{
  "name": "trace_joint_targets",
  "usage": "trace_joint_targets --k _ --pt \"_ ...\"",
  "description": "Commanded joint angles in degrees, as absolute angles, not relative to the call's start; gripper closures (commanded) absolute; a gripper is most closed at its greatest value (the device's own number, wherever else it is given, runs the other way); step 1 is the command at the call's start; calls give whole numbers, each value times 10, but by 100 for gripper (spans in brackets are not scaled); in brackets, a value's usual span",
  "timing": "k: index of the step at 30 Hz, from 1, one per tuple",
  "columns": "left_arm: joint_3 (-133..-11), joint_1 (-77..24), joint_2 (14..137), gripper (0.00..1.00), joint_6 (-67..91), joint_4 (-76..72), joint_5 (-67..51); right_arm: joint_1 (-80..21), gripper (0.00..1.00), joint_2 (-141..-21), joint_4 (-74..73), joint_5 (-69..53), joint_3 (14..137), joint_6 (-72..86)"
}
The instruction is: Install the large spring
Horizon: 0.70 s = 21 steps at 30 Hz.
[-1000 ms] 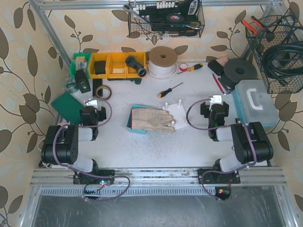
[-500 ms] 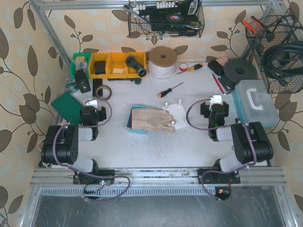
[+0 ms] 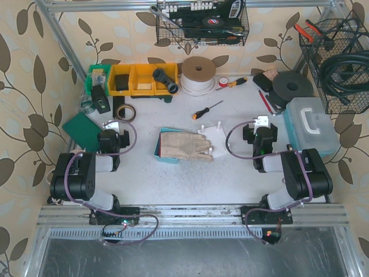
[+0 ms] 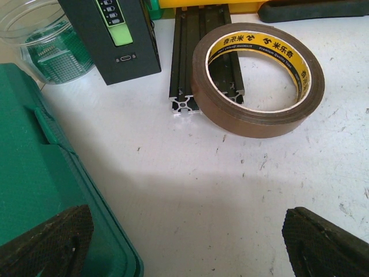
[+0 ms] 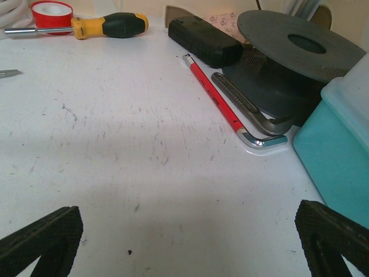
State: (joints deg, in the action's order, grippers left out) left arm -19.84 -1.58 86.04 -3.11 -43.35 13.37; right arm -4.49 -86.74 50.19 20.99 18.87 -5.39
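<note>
Both claws are wide and empty: the left gripper [image 4: 185,245] hangs beside the green case [image 4: 23,173], the right gripper [image 5: 184,248] over bare table [image 3: 173,179]. I cannot locate the large spring. I judge a search comes first: check the glove [image 3: 184,144] and the peg fixture [image 3: 211,130] at 12 o'clock. The surface is scuffed white; yellow bins [image 3: 135,78] stand beyond.

Glossy brown tape roll [image 4: 258,78]; scuffed matt white tabletop [image 5: 127,138]; cloth gloves [image 3: 185,144].
</note>
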Motion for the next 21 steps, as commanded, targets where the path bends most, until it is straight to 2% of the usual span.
trace_joint_targets --k 1,4,12,14,17,21 --pt "-202 -42 846 8 -41 -455 176 -48 0 -859 515 218 194 -56" --pt "-159 -92 844 8 -55 -543 289 -60 0 -856 532 229 184 -68" --pt "-153 -100 832 8 -63 -557 308 -68 0 -813 511 237 178 -79" --pt "-194 -126 776 8 -64 -449 397 -74 0 -748 401 237 203 -78" --pt "-268 -130 695 8 -14 -252 372 -76 0 -630 258 206 237 -32" --pt "-395 -130 644 8 108 41 329 -78 0 -483 9 185 326 80"
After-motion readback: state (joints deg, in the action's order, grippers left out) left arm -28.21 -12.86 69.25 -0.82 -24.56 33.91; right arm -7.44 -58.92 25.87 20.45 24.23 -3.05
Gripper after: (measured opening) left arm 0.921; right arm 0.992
